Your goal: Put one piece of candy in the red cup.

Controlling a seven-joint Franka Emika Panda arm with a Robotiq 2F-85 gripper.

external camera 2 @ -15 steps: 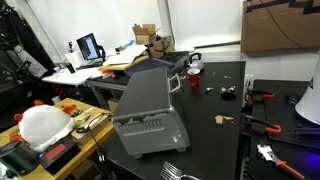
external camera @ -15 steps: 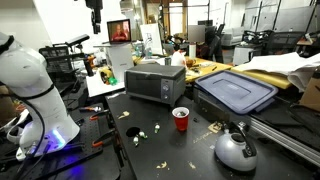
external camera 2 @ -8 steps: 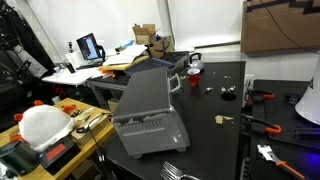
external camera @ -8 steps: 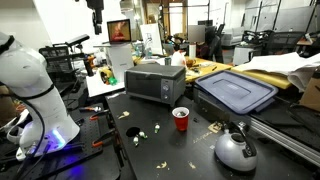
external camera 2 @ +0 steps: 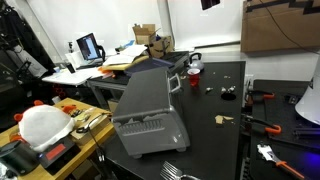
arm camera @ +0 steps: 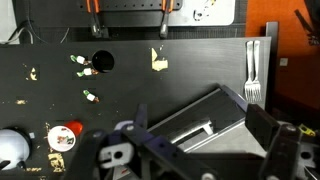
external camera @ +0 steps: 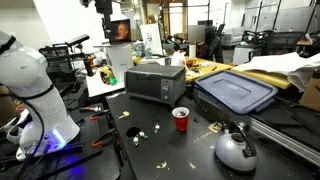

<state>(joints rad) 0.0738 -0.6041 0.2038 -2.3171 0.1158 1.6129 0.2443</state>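
Jaws spread wide, empty; gripper high above table. Red cup upright at gripper's 9 o'clock, kettle beside. Candy piece at cup's 1 o'clock: we'd descend vertically, pinch one only, avoiding neighbours.

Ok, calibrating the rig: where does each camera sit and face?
Exterior view: table-side, facing toaster oven and red cup; white robot base left.
Exterior view: behind the toaster oven, looking along the table; robot base at right edge.
Wrist view: above, looking straight down; open fingers at bottom.
All share toaster oven and red cup.
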